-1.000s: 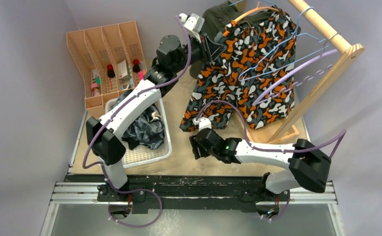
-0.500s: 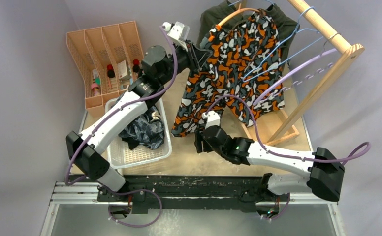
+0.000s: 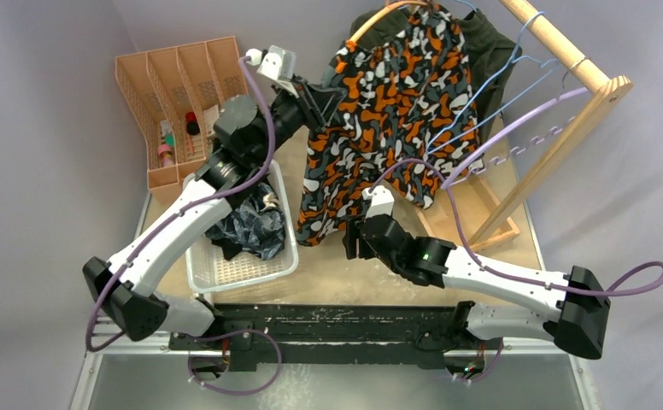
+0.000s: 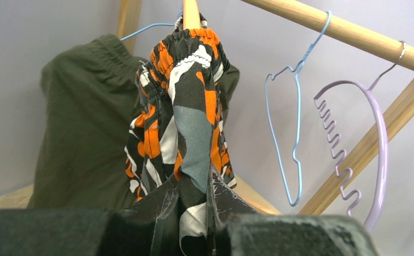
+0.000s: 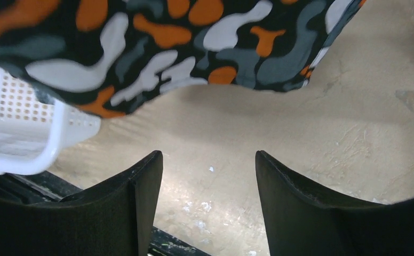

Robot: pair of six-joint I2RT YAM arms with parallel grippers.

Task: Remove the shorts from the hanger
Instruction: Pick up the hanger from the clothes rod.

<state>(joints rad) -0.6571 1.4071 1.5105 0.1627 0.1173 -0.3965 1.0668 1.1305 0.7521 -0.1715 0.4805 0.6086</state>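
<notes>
The left pincer (image 4: 197, 218) is pressed together on a fold of the orange-black-white camouflage shorts (image 3: 396, 94), pinching the cloth between its fingers, well below the elastic waistband; the fabric runs taut from the grip up to the waistband, which is bunched over the orange hanger (image 3: 371, 20) on the wooden rail (image 3: 559, 43); the olive green shorts (image 4: 82, 122) hang just behind them. A blue wire hanger (image 4: 295, 133) and a lilac hanger (image 4: 375, 160) hang bare on the same rail. The right pincer (image 5: 206, 160) is spread and holds nothing, low over the counter (image 3: 337, 269), just beneath the hem of the camouflage shorts and near the corner of the white basket (image 3: 243, 269); dark blue-grey camouflage shorts (image 3: 251, 226) lie crumpled in that basket.
</notes>
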